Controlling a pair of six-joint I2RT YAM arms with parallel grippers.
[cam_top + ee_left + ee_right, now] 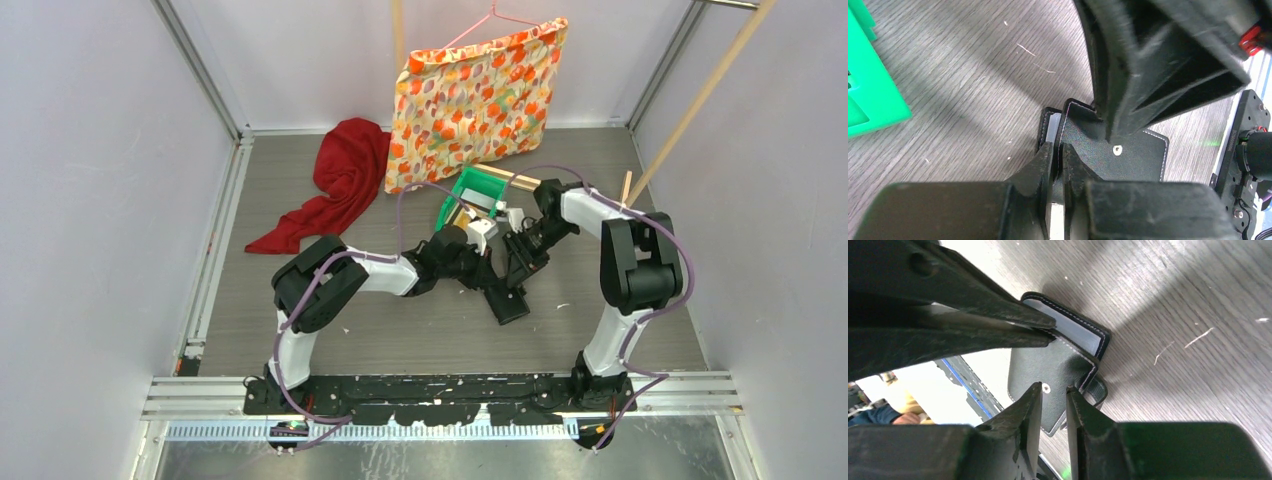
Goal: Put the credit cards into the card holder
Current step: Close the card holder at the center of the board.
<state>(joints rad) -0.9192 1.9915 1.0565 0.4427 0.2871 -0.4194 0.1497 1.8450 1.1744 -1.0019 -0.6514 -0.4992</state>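
- Grey wood-grain table (400,330) inside pale walls. At the back lie a red cloth (340,180), a floral bag (475,100) on a hanger, and a green tray (470,185).
- The card holder (508,300) lies on the table in front of the tray, between the two arms and under both wrists. It is black with pale stitching.
- Left gripper (1058,150): fingers pressed together on the raised edge of the card holder's cover, at the corner nearest that wrist. The right wrist view shows the same pinch from the other side.
- The cover is lifted slightly there, and greyish-blue pocket pages (1078,330) show beneath it.
- Right gripper (1052,392): fingers only narrowly apart, tips down on or just over the cover's outer face, beside the snap stud (1117,149). The stud shows through the gap. They grip nothing.
- The two grippers sit close together over the card holder, the left at its edge and the right nearer its middle.
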